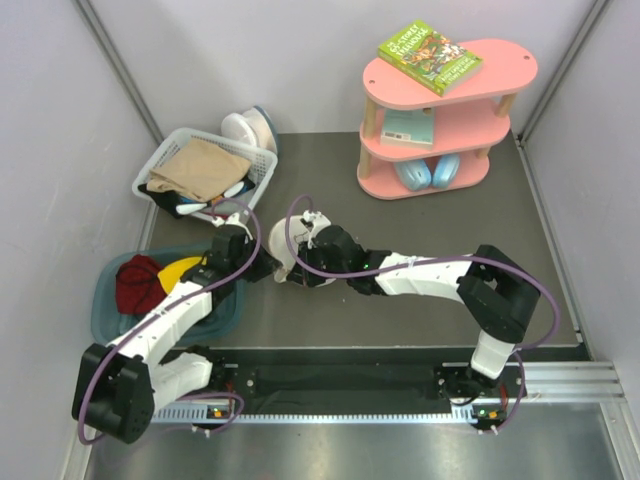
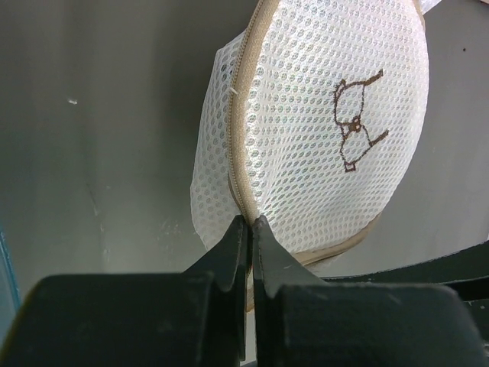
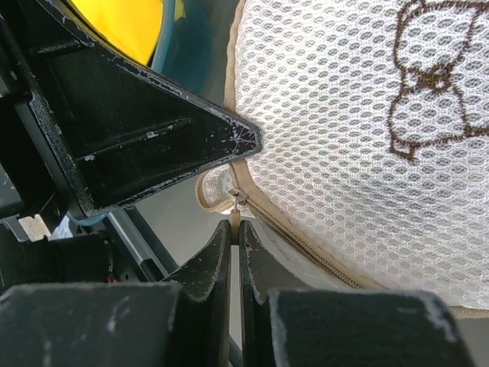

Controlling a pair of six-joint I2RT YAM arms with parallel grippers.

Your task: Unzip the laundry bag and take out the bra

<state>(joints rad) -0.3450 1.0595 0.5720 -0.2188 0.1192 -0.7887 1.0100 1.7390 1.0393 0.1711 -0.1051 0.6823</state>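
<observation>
Laundry bag [image 2: 321,138]: one, being held left of the table's [image 1: 450,300] middle, somewhat nearer the near edge than the far one. It is being kept tipped on its rim between the two arms, mesh dome facing sideways.

Left gripper [image 2: 249,229]: jaws are being pressed together with no gap, on the bag's edge where the tan zipper rim [image 2: 241,122] meets the mesh. From this pinch the rim is seen running up and away in a curve.

Right gripper [image 3: 235,229]: jaws likewise closed tight, with the small tan zipper pull [image 3: 238,200] being nipped between the tips. It is being approached from the bag's right side, the left one from its left; both are touching the bag and neither is nearer.

Judged: the coming move is being set by the line of the rim. The pull is likely to be drawn along that curve, away from the left pinch, which is serving as anchor.

Counts: one bag, one pull, two grippers. Bra: none is being shown; whether it is inside cannot be told.
</observation>
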